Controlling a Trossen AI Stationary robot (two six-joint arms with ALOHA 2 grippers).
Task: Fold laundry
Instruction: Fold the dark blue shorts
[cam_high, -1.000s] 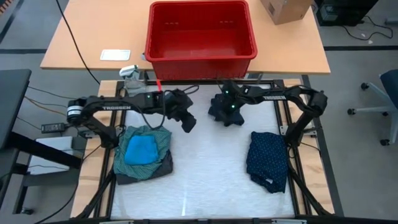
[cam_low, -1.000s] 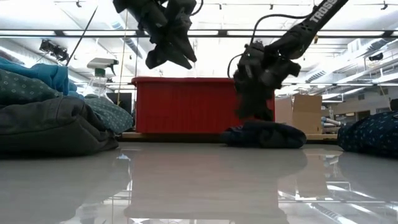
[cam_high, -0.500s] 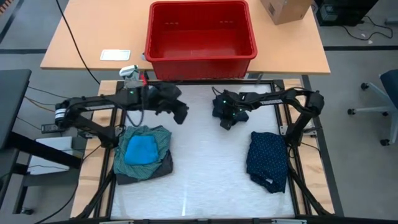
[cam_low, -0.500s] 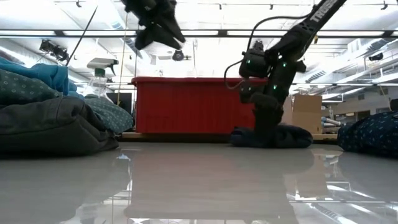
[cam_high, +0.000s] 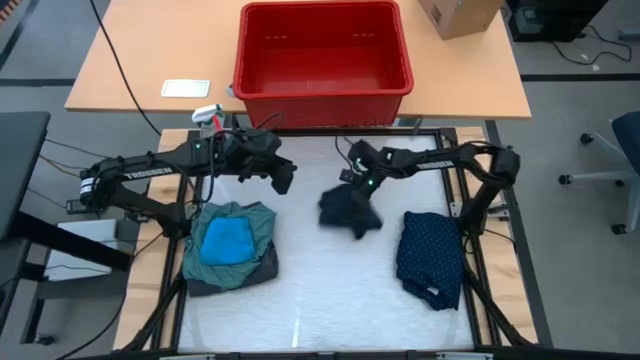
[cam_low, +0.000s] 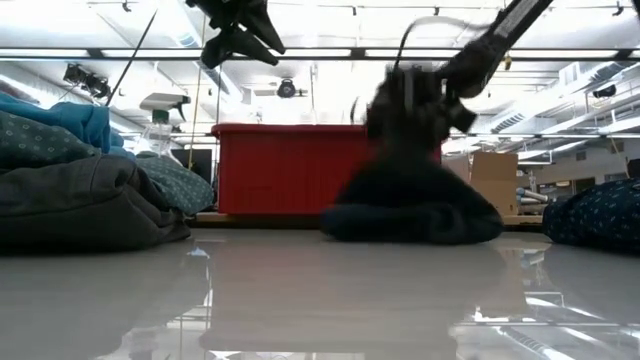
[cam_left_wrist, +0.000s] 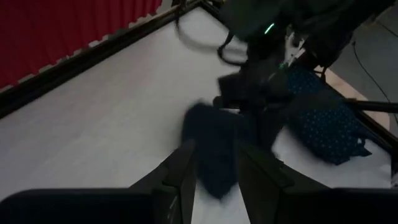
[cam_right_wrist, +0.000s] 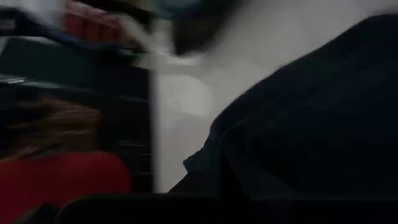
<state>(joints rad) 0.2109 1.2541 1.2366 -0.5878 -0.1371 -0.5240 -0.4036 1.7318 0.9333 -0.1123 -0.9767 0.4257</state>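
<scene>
A dark navy garment (cam_high: 348, 212) lies bunched at the table's middle, and my right gripper (cam_high: 358, 188) is shut on its far part. In the low view it rises in a hump (cam_low: 410, 190) toward that gripper (cam_low: 408, 100). My left gripper (cam_high: 283, 176) hangs high over the far left of the table, open and holding nothing (cam_left_wrist: 212, 177). At the near left is a pile: a bright blue piece (cam_high: 225, 240) on a teal-green shirt (cam_high: 258, 222), on a dark grey piece (cam_high: 262, 270). A navy dotted piece (cam_high: 430, 258) lies at the right. My right gripper holds the dark navy garment by its far, upper part (cam_high: 354, 198); the bunched cloth hides the fingertips. The fingers slant down at it from the far right. That part is raised, and the garment's lower bulk (cam_low: 410, 222) rests on the table.
A red bin (cam_high: 322, 50) stands on the wooden table beyond the far edge. A spray bottle (cam_high: 210, 118) is at the far left corner. Bare white table lies between the pile and the dotted piece, toward the near edge.
My left gripper has risen and drawn back toward the table's far left. My right gripper has risen a little with the dark navy garment and gone toward the near edge, dragging the garment that way; the cloth now spreads wider and nearer than before.
</scene>
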